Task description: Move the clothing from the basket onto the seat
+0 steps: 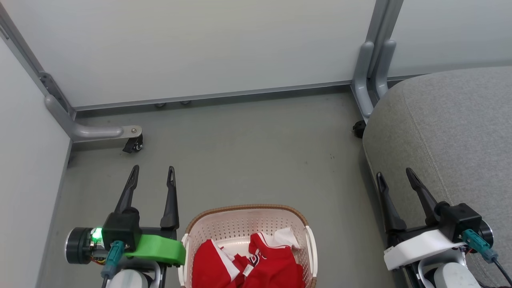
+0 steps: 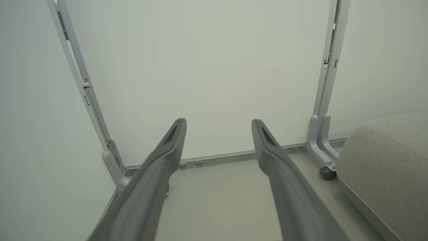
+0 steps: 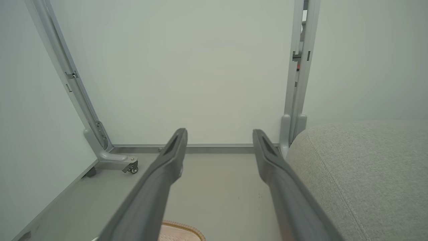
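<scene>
The red clothing [image 1: 256,264] with white trim lies bunched in the white basket [image 1: 216,228], which stands on the floor at the bottom centre of the head view; its brown rim [image 3: 182,227] peeks in at the bottom of the right wrist view. The grey seat [image 1: 452,132] fills the right side, and its corner [image 2: 388,167] and top [image 3: 361,174] appear in both wrist views. My left gripper [image 1: 153,173] is open and empty, left of the basket. My right gripper [image 1: 395,177] is open and empty, at the seat's near edge, right of the basket.
Pale partition walls [image 1: 200,48] close the back and left. A grey castor foot [image 1: 120,134] sticks out at the left, and a grey post base [image 1: 368,80] with a black castor [image 1: 359,129] stands beside the seat. Grey floor [image 1: 256,152] lies beyond the basket.
</scene>
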Robot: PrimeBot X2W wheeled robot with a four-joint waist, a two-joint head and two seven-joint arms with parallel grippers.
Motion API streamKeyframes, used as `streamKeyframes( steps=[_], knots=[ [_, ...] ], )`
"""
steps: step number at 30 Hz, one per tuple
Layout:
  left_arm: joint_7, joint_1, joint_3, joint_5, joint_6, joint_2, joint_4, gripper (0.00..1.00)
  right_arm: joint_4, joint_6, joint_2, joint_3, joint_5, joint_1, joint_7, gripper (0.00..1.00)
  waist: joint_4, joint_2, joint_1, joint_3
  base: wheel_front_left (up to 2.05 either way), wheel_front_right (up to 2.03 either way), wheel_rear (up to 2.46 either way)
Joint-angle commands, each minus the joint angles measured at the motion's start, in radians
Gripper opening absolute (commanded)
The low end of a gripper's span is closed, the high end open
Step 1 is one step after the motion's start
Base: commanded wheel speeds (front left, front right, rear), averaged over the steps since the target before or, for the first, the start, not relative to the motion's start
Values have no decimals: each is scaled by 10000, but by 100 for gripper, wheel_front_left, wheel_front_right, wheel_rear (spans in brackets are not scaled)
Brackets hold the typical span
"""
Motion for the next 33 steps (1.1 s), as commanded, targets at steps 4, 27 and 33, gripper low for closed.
streamKeyframes(
  steps=[4,27,33],
  knots=[
    [-11,-113,-8,-86,-25,65,85,100,166,1,-58,-77,22,52,-49,100,-4,107,0,-9,0,0,0],
    [-11,-276,-97,-258,-77,58,336,100,318,1,-58,-59,60,-130,-49,100,-95,107,0,90,0,0,0],
    [-11,-443,-186,-213,-188,58,485,100,230,1,-57,-2,59,-249,-49,100,-301,107,0,279,0,0,0]
  ],
)
